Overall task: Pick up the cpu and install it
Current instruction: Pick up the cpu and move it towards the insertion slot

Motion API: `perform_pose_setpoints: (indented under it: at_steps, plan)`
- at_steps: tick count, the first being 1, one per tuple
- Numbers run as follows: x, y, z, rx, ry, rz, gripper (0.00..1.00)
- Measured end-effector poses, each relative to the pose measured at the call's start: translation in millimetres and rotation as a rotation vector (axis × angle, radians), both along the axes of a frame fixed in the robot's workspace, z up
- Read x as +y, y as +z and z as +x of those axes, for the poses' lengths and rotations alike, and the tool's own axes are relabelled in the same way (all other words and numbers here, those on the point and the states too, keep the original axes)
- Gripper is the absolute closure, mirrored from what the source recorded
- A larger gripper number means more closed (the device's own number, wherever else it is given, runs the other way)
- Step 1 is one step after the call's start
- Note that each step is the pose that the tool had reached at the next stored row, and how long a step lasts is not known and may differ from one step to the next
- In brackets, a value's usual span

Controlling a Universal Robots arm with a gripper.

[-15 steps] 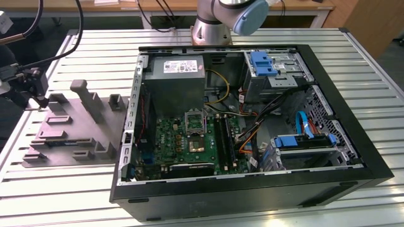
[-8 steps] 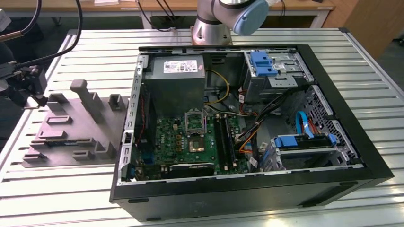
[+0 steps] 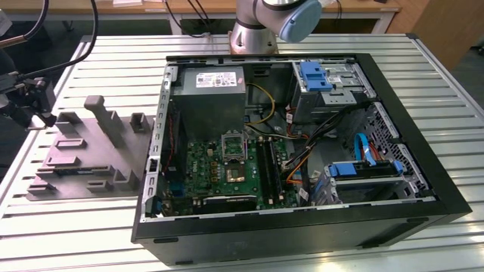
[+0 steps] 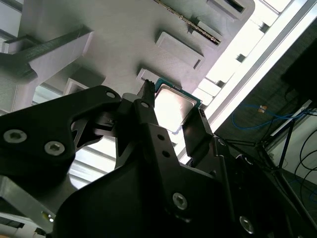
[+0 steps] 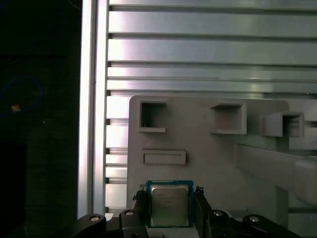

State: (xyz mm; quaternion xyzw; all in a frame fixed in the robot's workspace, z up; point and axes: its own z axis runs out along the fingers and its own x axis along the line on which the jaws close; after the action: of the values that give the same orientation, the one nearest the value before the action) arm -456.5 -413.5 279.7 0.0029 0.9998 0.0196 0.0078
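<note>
**Gripping the cpu at the block's edge**

Held by two opposite rims, silver top showing bare, in both wrist views: the cpu (image 5: 169, 204). Clenched on it, the hand (image 5: 170, 210), with dark fingers (image 5: 141, 206) touching either side and nothing laid over the lid. Held well above the grey block (image 5: 213, 148), close to one of its edges and just beside a shallow slot. Lifted clear of the block.

Judged as the pick-up step. Best done by keeping the cpu level, pressing on the rims only, and staying high so that no corner drags across the block. No twisting while low.

Nearby on the block: raised pockets (image 5: 152, 116) and a long bar (image 5: 277, 168), both apart from the cpu. Past the block's edge, slatted counter (image 5: 208, 49), then its rail (image 5: 94, 99) and a dark drop beyond.

In the exterior view, set just beside the block on the exterior view's right: an open case (image 3: 302, 238), with upright walls around the board (image 3: 226, 170) and cables (image 3: 318, 141) crowding its far side. Free air above.
</note>
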Motion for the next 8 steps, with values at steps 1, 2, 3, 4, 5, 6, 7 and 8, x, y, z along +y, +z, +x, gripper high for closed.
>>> perform_pose_setpoints:
  at_steps: [1,2,3,4,5,6,7,8]
  plan:
    - [0.0,0.1,0.0,-0.0001,0.0,0.0,0.53]
    - [0.0,0.2,0.0,-0.0001,0.0,0.0,0.53]
    - [0.0,0.4,0.0,0.0,0.0,0.0,0.53]
    - [0.0,0.6,0.0,0.0,0.0,0.0,0.53]
    - [0.0,0.9,0.0,0.0001,0.0,0.0,0.53]
    - [0.0,1.3,0.0,0.0001,0.0,-0.0001,0.53]
    - [0.0,1.6,0.0,0.0001,0.0,-0.0001,0.53]
    - [0.0,1.8,0.0,0.0,0.0,0.0,0.53]
